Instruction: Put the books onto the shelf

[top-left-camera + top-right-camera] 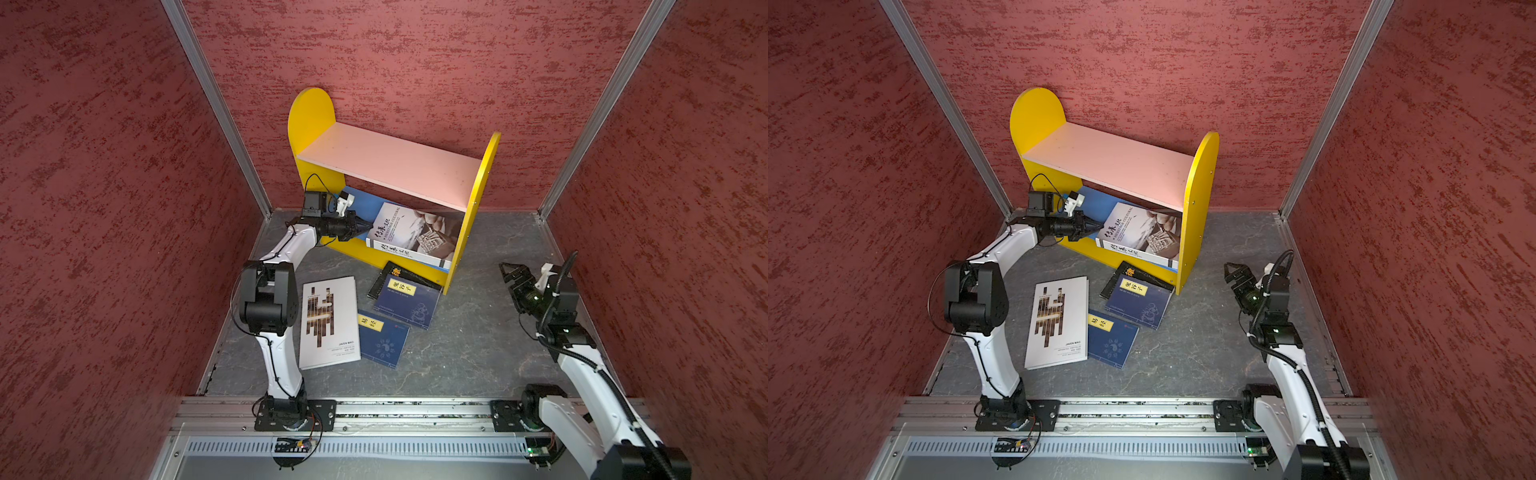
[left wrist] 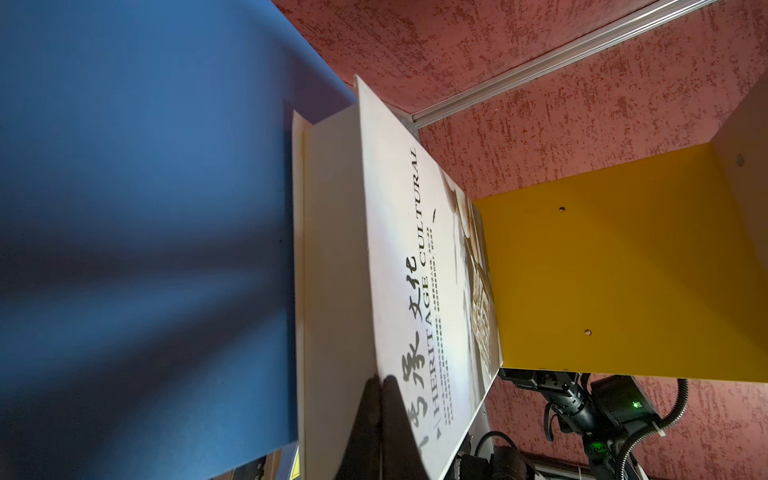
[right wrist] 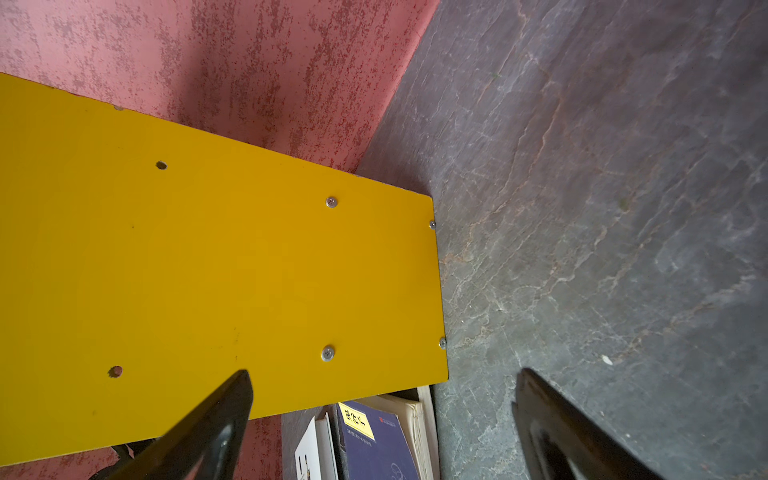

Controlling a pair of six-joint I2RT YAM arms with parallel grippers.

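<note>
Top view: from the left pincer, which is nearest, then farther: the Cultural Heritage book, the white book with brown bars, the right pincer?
1. Cultural Heritage book, inside the shelf, right by the left pincer.
2. White book with brown bars, flat on the floor.
3. Right pincer, past the shelf's right side.

Closed left tool (image 2: 380,386) touches white book (image 2: 399,257); book tilted on blue board (image 2: 145,208).

**Camera arrangement**

Both top views look steeply down from above the railed edge of the floor (image 1: 478,353), sharing the whole shelf (image 1: 390,162) (image 1: 1108,158). The left wrist camera looks closely along its blue board (image 2: 145,208); the right wrist camera faces its yellow side panel (image 3: 208,249) from nearby.
</note>
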